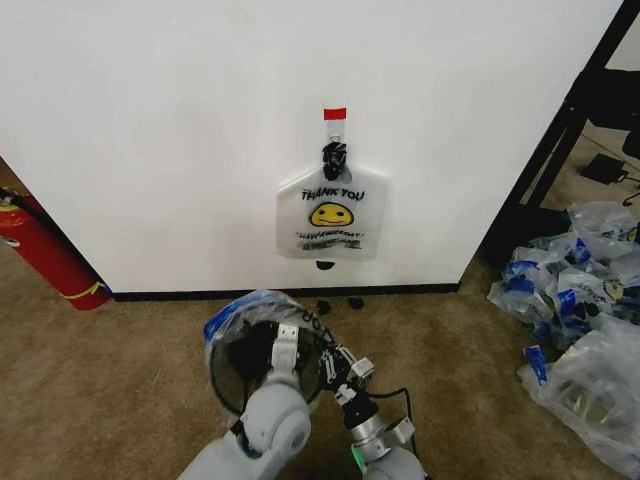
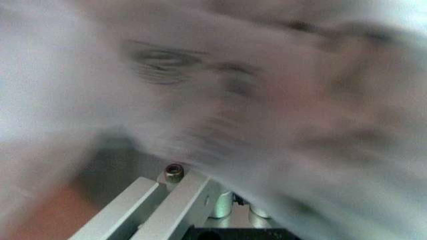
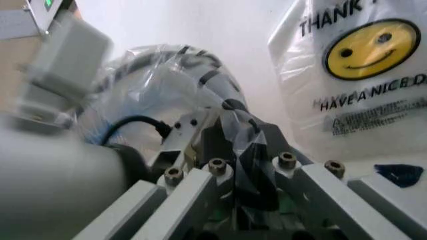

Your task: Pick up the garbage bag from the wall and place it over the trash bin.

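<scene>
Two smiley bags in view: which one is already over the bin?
The garbage bag with blue patches, stretched over the trash bin between both arms. The other smiley bag hangs on the wall hook.

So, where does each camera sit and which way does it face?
Head view: on the head, looking down at the plain white wall; left gripper and right gripper at the see-through blue-patched garbage bag over the round dark mesh trash bin.
Left wrist view: on that wrist, against blurred plastic; own metal links show.
Right wrist view: on that wrist, facing the wall past its gripper.
Shared: head and right wrist see the hanging smiley-print bag.
</scene>
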Motion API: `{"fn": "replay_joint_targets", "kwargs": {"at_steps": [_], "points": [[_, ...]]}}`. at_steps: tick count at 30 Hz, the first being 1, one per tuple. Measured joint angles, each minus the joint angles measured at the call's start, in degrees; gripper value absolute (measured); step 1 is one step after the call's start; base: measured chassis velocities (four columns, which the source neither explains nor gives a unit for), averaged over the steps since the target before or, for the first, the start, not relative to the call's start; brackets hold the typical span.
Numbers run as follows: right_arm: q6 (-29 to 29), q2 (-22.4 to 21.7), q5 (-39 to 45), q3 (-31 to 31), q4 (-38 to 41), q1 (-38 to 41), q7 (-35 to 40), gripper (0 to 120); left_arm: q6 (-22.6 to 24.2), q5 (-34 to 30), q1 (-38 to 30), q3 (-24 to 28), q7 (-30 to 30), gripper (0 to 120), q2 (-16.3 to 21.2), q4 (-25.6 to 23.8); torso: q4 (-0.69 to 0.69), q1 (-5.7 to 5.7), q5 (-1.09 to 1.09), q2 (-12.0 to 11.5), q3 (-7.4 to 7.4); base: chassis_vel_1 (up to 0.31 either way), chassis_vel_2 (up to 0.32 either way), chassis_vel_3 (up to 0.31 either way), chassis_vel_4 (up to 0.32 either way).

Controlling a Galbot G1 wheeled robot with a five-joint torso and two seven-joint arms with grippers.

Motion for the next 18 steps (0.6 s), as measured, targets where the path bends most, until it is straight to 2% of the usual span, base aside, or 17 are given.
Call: {"fn": "replay_joint_targets", "kwargs": {"at_steps": [3, 7, 12, 18], "points": [[0.0, -0.1, 0.2, 0.3, 0.3, -0.1, -0.1, 1, -0.2, 0.0, -0.2, -1.0, -0.1, 0, 0.8, 0.7, 0.01, 0.0, 0.0, 0.0, 0.0, 0.0, 0.0, 0.0, 0.0], [0.1, 0.0, 1.4, 1.1, 1.0, 0.3, -0.1, 1, -0.4, 0.4, 3.3, -1.0, 0.3, 0, 2.4, 0.2, 0.04, 0.0, -0.01, 0.0, 0.0, 0.0, 0.0, 0.0, 0.0], [0.1, 0.3, 1.9, 0.6, 1.2, 0.7, -0.9, 1, -0.2, 2.0, 5.4, 1.7, 1.3, 0, 1.7, -0.8, 0.04, 0.0, 0.0, 0.0, 0.0, 0.0, 0.0, 0.0, 0.0], [0.1, 0.2, 1.9, 0.3, 1.2, -0.1, -3.6, 1, -0.3, 2.6, 3.0, 2.2, 1.9, 0, 0.5, -0.6, 0.0, 0.0, 0.0, 0.0, 0.0, 0.0, 0.0, 0.0, 0.0]]}}
